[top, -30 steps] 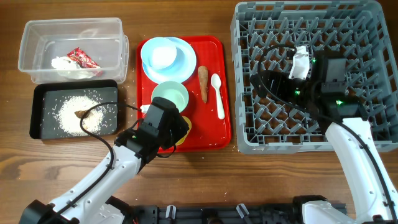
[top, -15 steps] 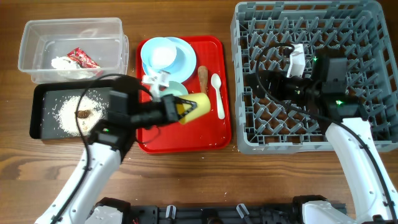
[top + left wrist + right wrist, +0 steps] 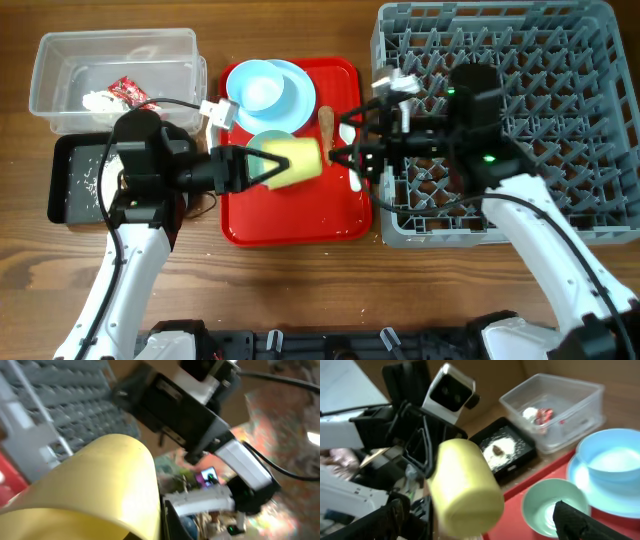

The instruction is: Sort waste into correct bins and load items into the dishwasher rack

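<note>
My left gripper (image 3: pixel 262 166) is shut on the small yellow cup (image 3: pixel 297 160) and holds it sideways above the red tray. The cup fills the left wrist view (image 3: pixel 90 485) and shows in the right wrist view (image 3: pixel 465 491). My right gripper (image 3: pixel 345 158) is open just right of the cup, its fingers (image 3: pixel 480 515) apart on either side of it. A pale green bowl (image 3: pixel 262 145) lies under the cup. A blue bowl (image 3: pixel 262 88) sits on the plate (image 3: pixel 298 82). A carrot stick (image 3: pixel 326 124) and a white spoon (image 3: pixel 348 135) lie on the tray. The grey rack (image 3: pixel 560 60) is at the right.
The flat red tray (image 3: pixel 300 220) is in the middle. The clear tub (image 3: pixel 60 60) holds the red-and-white wrapper (image 3: pixel 130 92) and tissue (image 3: pixel 100 101). The black tray (image 3: pixel 70 195), partly under my left arm, holds rice and a brown lump (image 3: pixel 497 450).
My left gripper has lifted the yellow cup off the tray. My right arm has moved left out of the rack to the cup.
</note>
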